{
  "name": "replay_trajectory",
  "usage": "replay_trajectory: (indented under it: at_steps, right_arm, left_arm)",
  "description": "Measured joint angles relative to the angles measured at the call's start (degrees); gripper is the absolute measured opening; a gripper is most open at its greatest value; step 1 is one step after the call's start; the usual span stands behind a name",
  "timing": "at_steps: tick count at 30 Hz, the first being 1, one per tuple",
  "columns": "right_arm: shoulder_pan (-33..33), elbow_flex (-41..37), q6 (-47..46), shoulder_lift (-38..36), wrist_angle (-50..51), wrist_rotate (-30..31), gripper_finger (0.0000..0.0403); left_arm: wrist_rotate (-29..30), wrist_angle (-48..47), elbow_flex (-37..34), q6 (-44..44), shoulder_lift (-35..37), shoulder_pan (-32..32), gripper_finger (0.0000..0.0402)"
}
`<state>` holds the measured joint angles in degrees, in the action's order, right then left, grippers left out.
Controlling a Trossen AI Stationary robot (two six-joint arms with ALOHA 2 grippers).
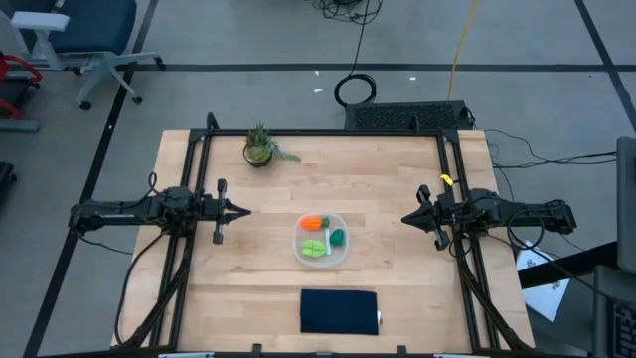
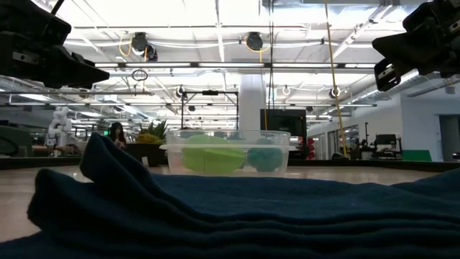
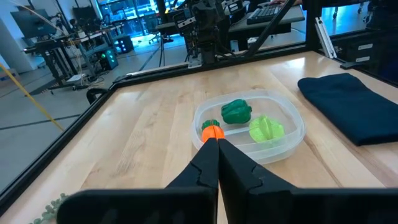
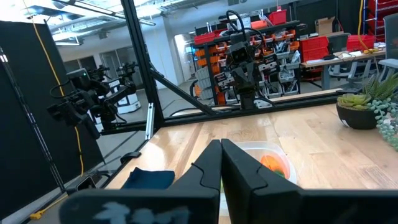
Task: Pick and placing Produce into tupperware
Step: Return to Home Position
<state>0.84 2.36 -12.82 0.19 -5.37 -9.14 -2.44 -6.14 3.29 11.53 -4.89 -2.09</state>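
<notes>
A: Where's everything now?
B: We see carrot [image 1: 313, 222], green lump [image 1: 337, 237] and leafy piece [image 1: 314, 248] inside the tupperware [image 1: 321, 264], mid-table. The left gripper [image 1: 241, 211] and right gripper [image 1: 405, 218] flank it, well apart, both pinched closed, empty.

Toy colours in a clear tub on pale wood

Between the black left gripper [image 1: 241, 211] and the black right gripper [image 1: 405, 217], the translucent whitish tupperware [image 1: 298, 244] shows an orange carrot [image 1: 313, 222] with a green tip, a dark green lump [image 1: 338, 237] and a light-green leafy piece [image 1: 314, 248]. The desk [image 1: 388, 189] is light, plank-striped wood. The pad [image 1: 339, 310] is dark navy. The plant [image 1: 259, 147], nearer the left gripper, is green.
</notes>
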Motion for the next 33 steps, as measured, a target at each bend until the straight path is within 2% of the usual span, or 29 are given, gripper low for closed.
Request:
replay_trajectory:
  at_steps: [10,25,33]
  right_arm:
    - [0.0,0.0,0.0,0.0,0.0,0.0,0.0000]
    - [0.0,0.0,0.0,0.0,0.0,0.0,0.0000]
    - [0.0,0.0,0.0,0.0,0.0,0.0,0.0000]
  left_arm:
    - [0.0,0.0,0.0,0.0,0.0,0.0,0.0027]
    - [0.0,0.0,0.0,0.0,0.0,0.0,0.0002]
    - [0.0,0.0,0.0,0.0,0.0,0.0,0.0024]
